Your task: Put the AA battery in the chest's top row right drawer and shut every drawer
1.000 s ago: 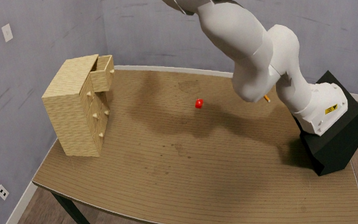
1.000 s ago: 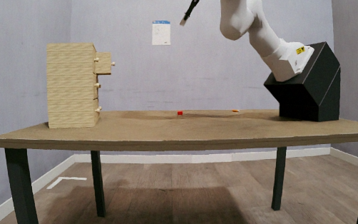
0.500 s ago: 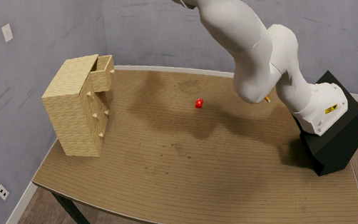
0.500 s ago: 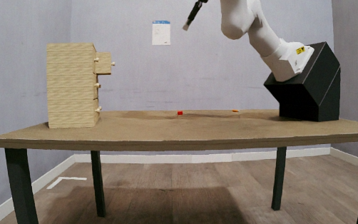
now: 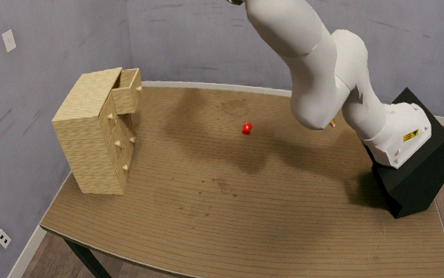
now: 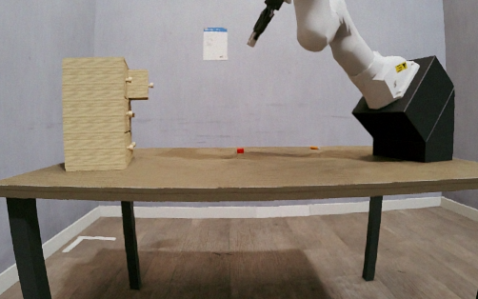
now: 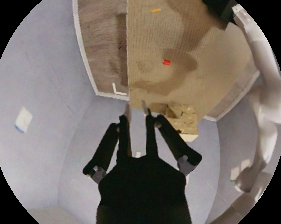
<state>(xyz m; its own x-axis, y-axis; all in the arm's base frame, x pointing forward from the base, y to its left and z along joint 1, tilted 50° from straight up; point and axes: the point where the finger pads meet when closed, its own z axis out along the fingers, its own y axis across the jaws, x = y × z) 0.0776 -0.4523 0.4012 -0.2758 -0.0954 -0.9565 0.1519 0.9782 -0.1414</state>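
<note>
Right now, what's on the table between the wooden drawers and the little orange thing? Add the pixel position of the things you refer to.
A small red thing [image 5: 247, 128] [image 6: 240, 150] [image 7: 166, 62] lies there. You can see it in the top, exterior and wrist views.

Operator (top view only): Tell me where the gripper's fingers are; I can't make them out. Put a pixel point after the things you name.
Observer: In the exterior view, the gripper [image 6: 251, 42] [image 7: 136, 106] hangs high above the table [image 5: 223, 212] [image 6: 240, 192] [image 7: 146, 35], fingertips angled downward.
Operator: Tell me whether it's holding anything.
Observer: No. The wrist view shows its fingers apart with nothing between them.
Operator: The arm [image 5: 320, 84] [image 6: 313, 29] [image 7: 271, 90] partly covers the orange thing [image 5: 333, 124] [image 6: 314, 148] [image 7: 156, 10]. Check for contact.
Observer: None: the exterior view shows the arm well above it.
</note>
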